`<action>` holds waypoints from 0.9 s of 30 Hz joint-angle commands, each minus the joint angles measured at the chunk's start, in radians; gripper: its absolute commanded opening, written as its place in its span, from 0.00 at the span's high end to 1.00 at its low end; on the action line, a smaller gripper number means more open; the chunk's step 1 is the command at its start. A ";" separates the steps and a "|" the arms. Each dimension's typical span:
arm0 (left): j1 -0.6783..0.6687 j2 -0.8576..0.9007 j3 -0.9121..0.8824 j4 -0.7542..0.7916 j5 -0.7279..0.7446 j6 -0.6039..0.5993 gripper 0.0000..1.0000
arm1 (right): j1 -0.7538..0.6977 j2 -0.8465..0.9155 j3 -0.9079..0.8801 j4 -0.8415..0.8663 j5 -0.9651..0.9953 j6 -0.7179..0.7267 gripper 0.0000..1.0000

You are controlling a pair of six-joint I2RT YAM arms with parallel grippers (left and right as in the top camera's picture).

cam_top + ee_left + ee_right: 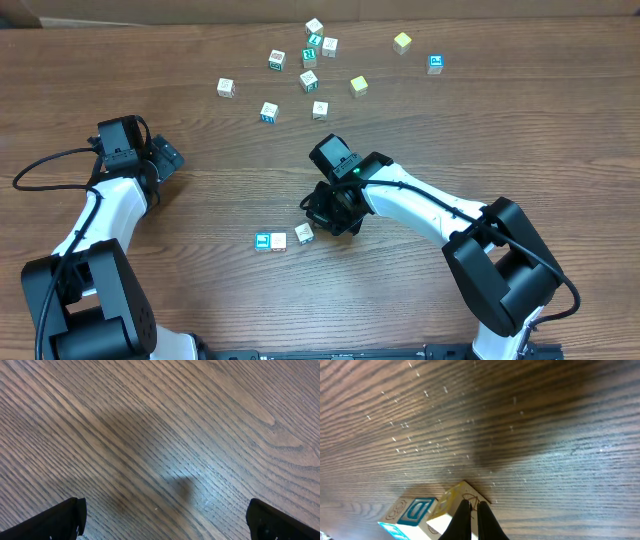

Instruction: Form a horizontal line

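A short row lies on the table at front centre: a blue-faced cube [263, 241] touches a whitish cube [279, 241]. A pale cream cube [304, 233] sits just right of them, turned askew and slightly higher. My right gripper [314, 224] is shut, its tips beside the cream cube in the right wrist view [472, 504]. A cube with a blue letter face [415, 512] sits to the cream cube's left, with a small gap between. My left gripper [165, 158] is open and empty over bare wood [165, 520].
Several loose letter cubes are scattered at the back of the table, among them a white one [226, 87], a teal-faced one [277, 60], a yellow-green one [402, 42] and a blue-faced one [436, 64]. The nearest loose cubes [320, 109] lie behind the right arm.
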 commanded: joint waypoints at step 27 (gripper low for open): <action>-0.001 -0.005 0.013 -0.003 -0.014 0.003 0.00 | 0.037 0.008 -0.008 -0.020 -0.064 0.005 0.96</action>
